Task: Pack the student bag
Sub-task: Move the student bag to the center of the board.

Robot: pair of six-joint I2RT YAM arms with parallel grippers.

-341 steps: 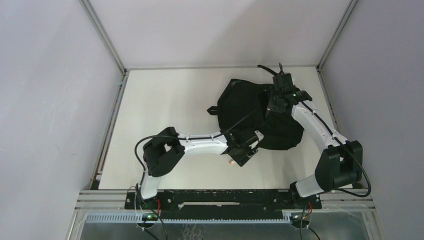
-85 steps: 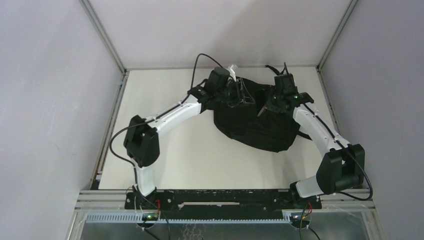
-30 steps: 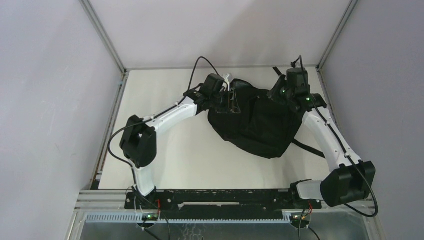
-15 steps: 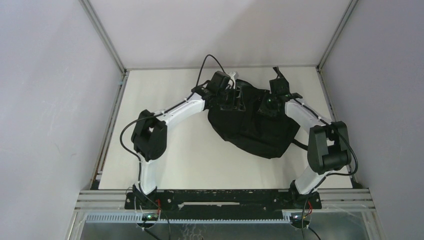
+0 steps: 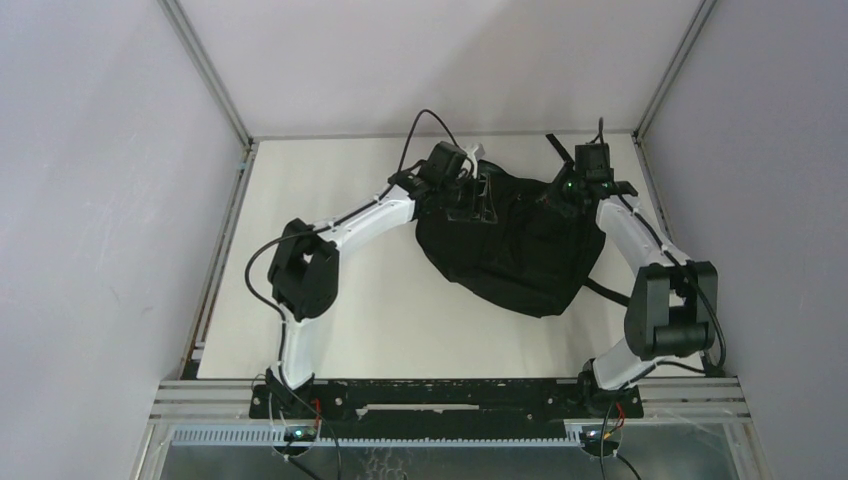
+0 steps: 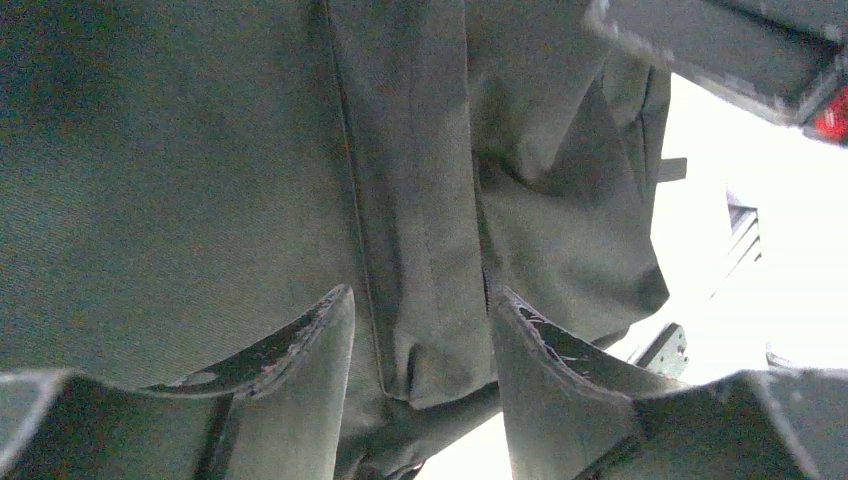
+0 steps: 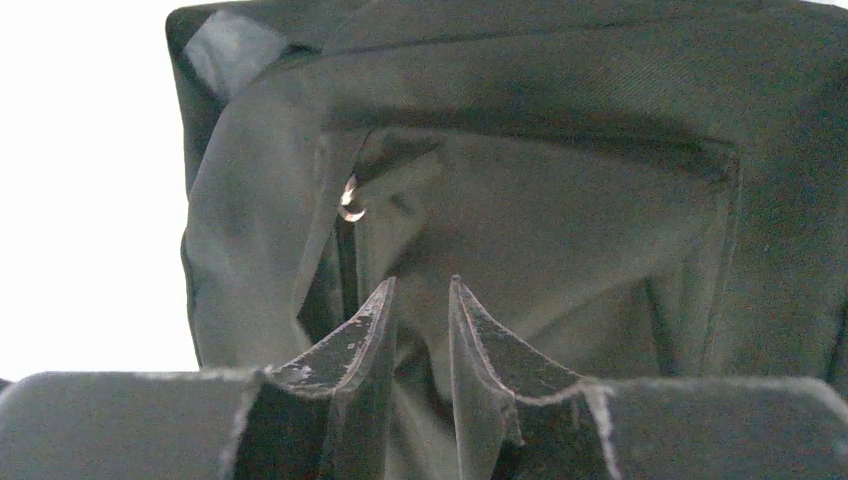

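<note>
The student bag point(image 5: 510, 255), a floppy black backpack, lies at the back middle of the white table. My left gripper point(image 5: 481, 196) is at its upper left edge. In the left wrist view its fingers point(image 6: 300, 350) stand partly closed, with the gap empty above the bag. My right gripper point(image 5: 566, 194) is at the bag's upper right edge. In the right wrist view its fingertips point(image 7: 385, 300) are slightly apart above the fabric. A metal zipper pull point(image 7: 350, 205) hangs just above them. The pink tag is hidden.
A black strap point(image 5: 612, 291) trails from the bag's right side toward my right arm, and another point(image 5: 555, 146) sticks out at the back edge. Grey walls and frame posts point(image 5: 205, 75) close in the table point(image 5: 330, 310) on three sides.
My right gripper has stayed near the bag's upper right edge. My left gripper has risen and moved from the bag's front edge to the upper left edge.
</note>
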